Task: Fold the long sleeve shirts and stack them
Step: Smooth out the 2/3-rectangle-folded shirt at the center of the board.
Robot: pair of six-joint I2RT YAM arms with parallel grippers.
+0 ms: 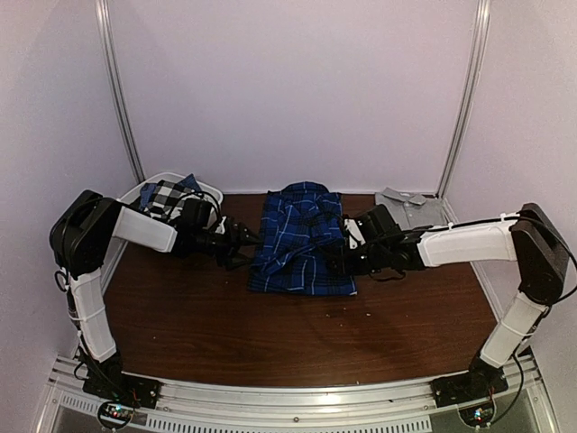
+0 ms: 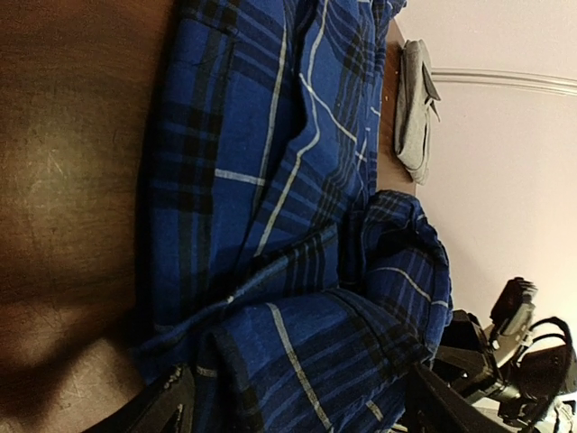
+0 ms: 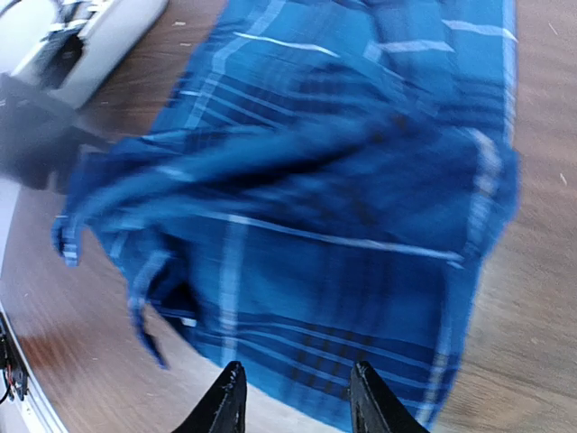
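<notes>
I am looking at the blue plaid shirt (image 1: 302,239). It is lying in the middle of the table (image 1: 225,325), partly folded, with a sleeve bunched up on top.

I am holding the left gripper (image 1: 236,242) low at the shirt's left edge. Its fingers (image 2: 171,406) are standing wide apart with a lump of blue cloth between them, and they are not pinching it. The right gripper (image 1: 341,254) is moving quickly above the shirt's right part. Its fingers (image 3: 225,401) are apart too, and I think nothing is caught between them. That wrist view is blurry, though, so I am not sure.

I am putting one arm on each side so that both can take an edge and the fold is coming out even.

The grey shirt (image 1: 410,206) is lying folded at the far right corner, out of the way. I am guessing the stack is going there. The black-and-white check shirt (image 1: 167,197) is sitting in the white basket (image 1: 144,185) at the far left, not yet folded.
</notes>
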